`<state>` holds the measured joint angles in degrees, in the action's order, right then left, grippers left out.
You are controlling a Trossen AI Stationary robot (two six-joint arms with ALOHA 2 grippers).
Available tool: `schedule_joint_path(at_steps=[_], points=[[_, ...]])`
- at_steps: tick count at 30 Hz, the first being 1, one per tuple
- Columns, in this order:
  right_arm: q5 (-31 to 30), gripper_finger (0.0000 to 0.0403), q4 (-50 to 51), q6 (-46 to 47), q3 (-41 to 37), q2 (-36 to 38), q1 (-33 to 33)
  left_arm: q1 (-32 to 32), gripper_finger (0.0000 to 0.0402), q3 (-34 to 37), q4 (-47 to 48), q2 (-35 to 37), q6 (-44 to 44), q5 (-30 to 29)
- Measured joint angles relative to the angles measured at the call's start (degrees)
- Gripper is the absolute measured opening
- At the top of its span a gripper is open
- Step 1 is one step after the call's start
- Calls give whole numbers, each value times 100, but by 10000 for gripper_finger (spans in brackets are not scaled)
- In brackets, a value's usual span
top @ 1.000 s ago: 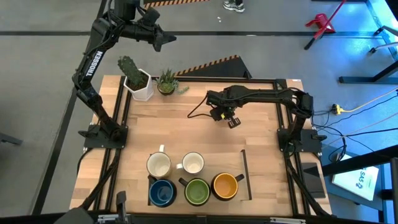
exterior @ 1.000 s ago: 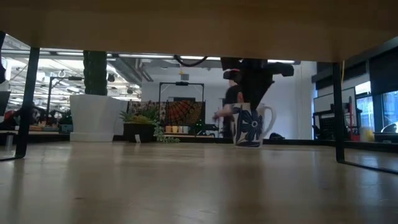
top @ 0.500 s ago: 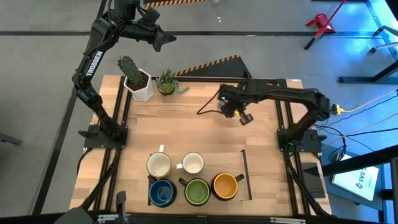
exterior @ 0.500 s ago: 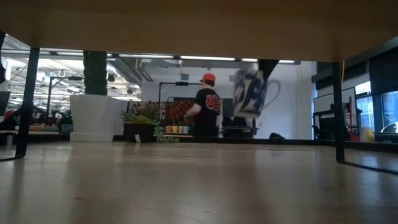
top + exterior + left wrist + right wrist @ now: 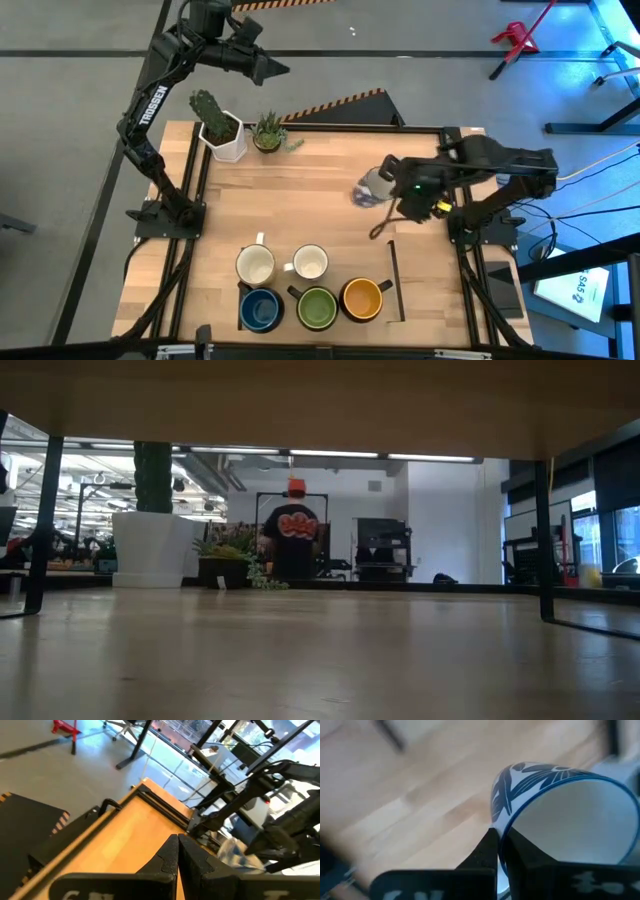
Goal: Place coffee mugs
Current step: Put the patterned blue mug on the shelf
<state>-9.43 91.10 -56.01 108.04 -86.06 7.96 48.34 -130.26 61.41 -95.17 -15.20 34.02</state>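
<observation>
Right gripper [image 5: 498,851]: pinching rim of white ceramic mug with blue leaf pattern [image 5: 560,815], held above right half of wooden table [image 5: 300,200]; high view gives mug [image 5: 375,186] only as a blur. Left gripper [image 5: 177,851]: fingers pressed together, raised beyond far left corner. Near edge: two cream-white mugs [image 5: 256,266], with blue mug [image 5: 261,309], green mug [image 5: 317,307], orange-yellow mug [image 5: 361,299] in front. Low view: no mugs, only white cactus pot, small succulent in dark pot and a person [image 5: 295,540] in the room behind.
</observation>
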Motion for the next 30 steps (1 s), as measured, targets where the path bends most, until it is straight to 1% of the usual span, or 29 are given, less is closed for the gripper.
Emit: schedule_joint_path(at_steps=[2,3,5,9,20,24,30], points=[[156,0,-227,-168,351,-33,190,-91,0,2,11,23,-119,2],[251,0,-219,-267,477,-60,297,-163,0,2,8,49,-127,-1],[230,0,-42,-301,620,-117,520,-292,0,2,19,114,-131,-7],[148,0,-153,-301,571,-258,873,-557,0,2,37,276,-280,-167],[133,0,-126,-404,525,-982,1585,-1292,0,0,74,831,-439,-1122],[103,0,-109,-338,525,-1176,1716,-1493,0,0,80,999,-542,-1231],[179,0,-113,198,525,-1337,1769,-1810,0,0,82,1213,-703,-1256]])
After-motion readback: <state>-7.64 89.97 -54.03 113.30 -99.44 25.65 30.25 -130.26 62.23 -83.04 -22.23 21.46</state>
